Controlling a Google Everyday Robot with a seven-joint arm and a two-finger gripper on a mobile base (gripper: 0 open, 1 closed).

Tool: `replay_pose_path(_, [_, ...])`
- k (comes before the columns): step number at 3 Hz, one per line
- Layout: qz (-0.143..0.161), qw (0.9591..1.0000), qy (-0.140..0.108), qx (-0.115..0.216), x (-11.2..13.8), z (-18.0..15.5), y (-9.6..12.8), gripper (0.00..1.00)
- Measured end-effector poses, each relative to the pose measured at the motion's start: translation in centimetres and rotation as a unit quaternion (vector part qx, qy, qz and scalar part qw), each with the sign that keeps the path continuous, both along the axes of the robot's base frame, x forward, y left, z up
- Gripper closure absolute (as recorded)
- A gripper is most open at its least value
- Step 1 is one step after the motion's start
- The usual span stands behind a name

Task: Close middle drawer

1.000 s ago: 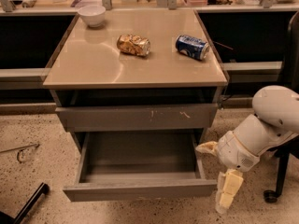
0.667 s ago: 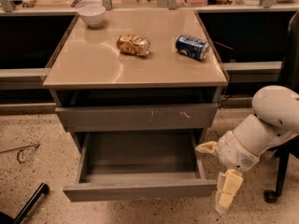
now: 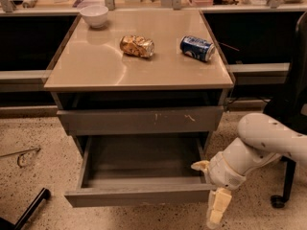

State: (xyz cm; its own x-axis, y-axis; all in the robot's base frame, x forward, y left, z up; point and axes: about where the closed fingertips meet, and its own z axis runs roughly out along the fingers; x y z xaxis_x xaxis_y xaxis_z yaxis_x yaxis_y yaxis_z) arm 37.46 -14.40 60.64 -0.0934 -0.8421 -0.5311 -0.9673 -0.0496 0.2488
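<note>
Middle drawer [image 3: 139, 195] has not budged, still fully out; the hand [image 3: 209, 187], fingers [image 3: 218, 206] spread and empty, has edged closer beneath the tabletop's [image 3: 96, 66] front right corner, push pending.

The gripper [image 3: 206, 191] hangs at the right end of the pulled-out middle drawer [image 3: 139, 195], which stretches away to its left, and up behind it on the cabinet top [image 3: 96, 66] lie a can [image 3: 197, 48], another can [image 3: 136, 46] further left, and a bowl [image 3: 94, 15] farthest left.
</note>
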Motion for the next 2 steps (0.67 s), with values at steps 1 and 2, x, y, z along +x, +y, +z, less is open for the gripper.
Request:
replay_pose_path(1, [0.006, 0.9999, -0.003, -0.011, -0.40, -4.30, 1.39, 0.00])
replay_pose_path(2, [0.006, 0.9999, -0.003, -0.011, -0.40, -4.31, 1.39, 0.00])
